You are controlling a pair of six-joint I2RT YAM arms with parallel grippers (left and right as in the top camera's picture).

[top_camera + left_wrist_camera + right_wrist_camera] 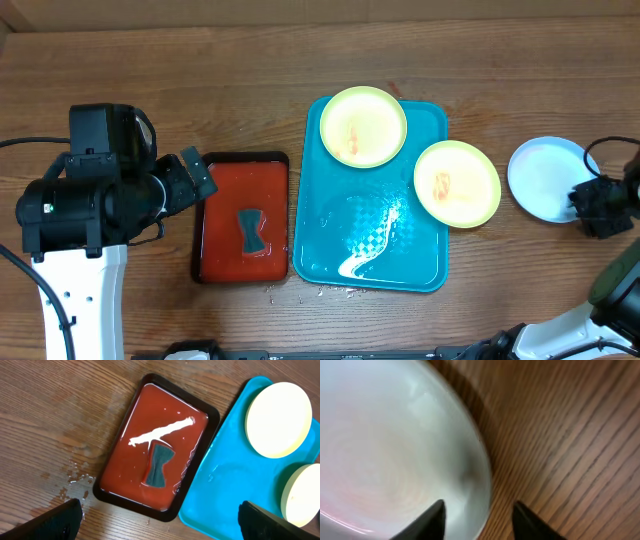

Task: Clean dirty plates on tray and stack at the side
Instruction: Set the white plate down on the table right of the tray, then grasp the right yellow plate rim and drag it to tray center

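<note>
Overhead, there are three plates. A yellow-green plate lies at the far end of the turquoise tray, and a second yellow-green plate overhangs the tray's right rim. Both are smeared orange-red. The light blue plate lies on the table, right of the tray and apart from it. One red tray holds one dark sponge. The right tool at the blue plate's edge is a dark lump, its fingers hard to make out.

From the left wrist, the left tool shows only two fingertips at the bottom corners. They are spread wide and released, with nothing between them. The lower yellow-green plate is cut off at the right.

The right wrist view is blurred. The right tool's fingers stand parted astride the blue plate's rim, not clamped on it.
</note>
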